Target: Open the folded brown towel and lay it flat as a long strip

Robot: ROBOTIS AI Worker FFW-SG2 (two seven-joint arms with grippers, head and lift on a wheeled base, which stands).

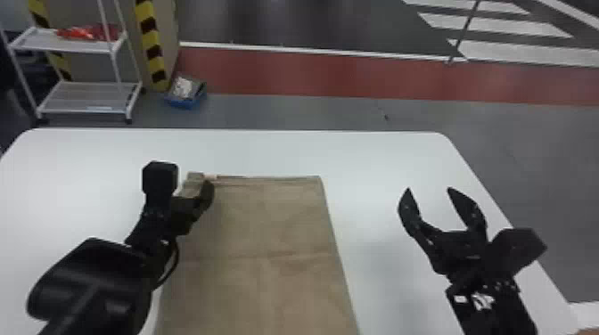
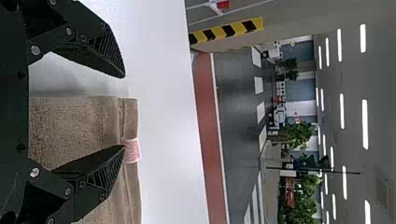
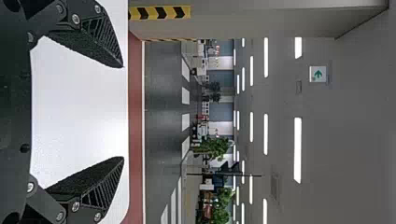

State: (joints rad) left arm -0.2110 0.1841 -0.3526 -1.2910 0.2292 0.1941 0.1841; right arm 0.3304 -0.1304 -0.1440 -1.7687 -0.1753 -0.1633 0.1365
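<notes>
The brown towel lies flat on the white table in the head view, its far edge across the middle and its near part running out at the bottom. At its far left corner is my left gripper. In the left wrist view that gripper stands open, one finger over the towel near a small pinkish tag, the other beyond the towel's side edge. My right gripper is open and holds nothing, to the right of the towel; in the right wrist view, bare table lies behind the open gripper.
The white table extends on both sides of the towel and beyond its far edge. Past the table, a white shelf cart and a blue bin stand on the floor at the far left.
</notes>
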